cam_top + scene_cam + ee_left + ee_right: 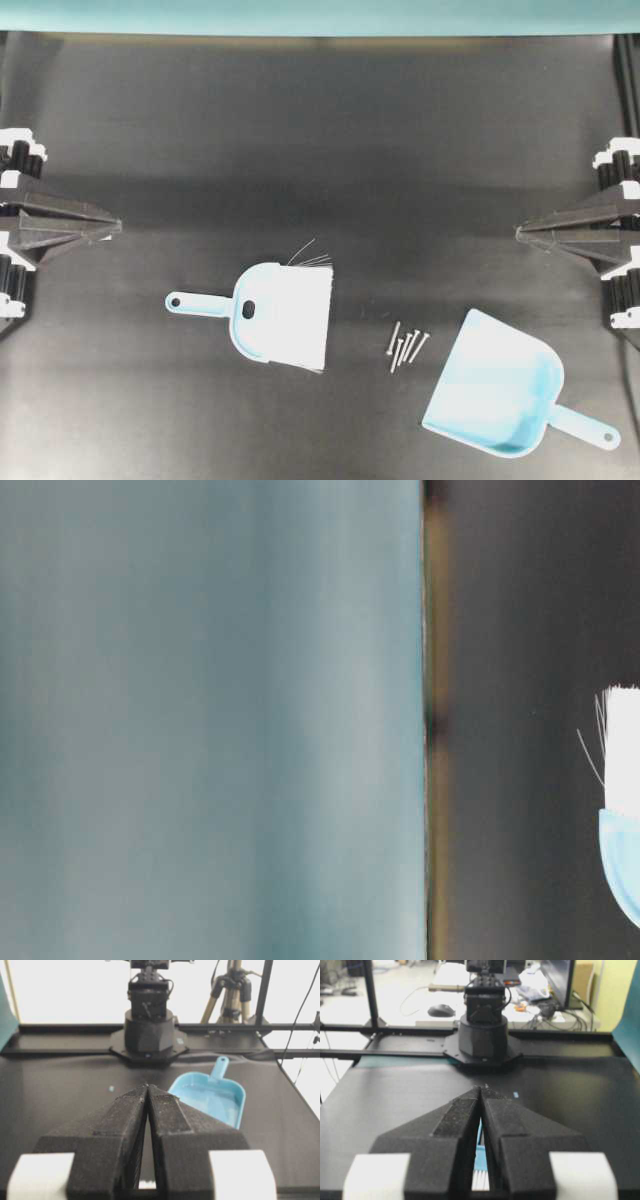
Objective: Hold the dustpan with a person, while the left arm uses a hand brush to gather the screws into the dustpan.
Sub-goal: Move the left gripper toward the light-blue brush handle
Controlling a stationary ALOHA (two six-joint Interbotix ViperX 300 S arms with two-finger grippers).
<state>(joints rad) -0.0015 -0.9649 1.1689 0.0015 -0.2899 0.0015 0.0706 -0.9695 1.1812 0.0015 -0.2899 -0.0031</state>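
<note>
Black table (320, 150): left claw (118, 227) and right claw (518, 233) pressed together, empty

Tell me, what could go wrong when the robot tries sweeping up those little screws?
The screws lie in a loose bunch between the hand brush and the dustpan, so a hard sweep might scatter them. Nobody is holding the dustpan, so it could slide away. The left gripper is shut and must open for the brush.

Both black two-finger arms parked at opposite table edges, tips facing inward. Left gripper (112, 227) jaws closed, holding nothing. Right gripper (522, 233) same: tips together, nothing held.
</note>
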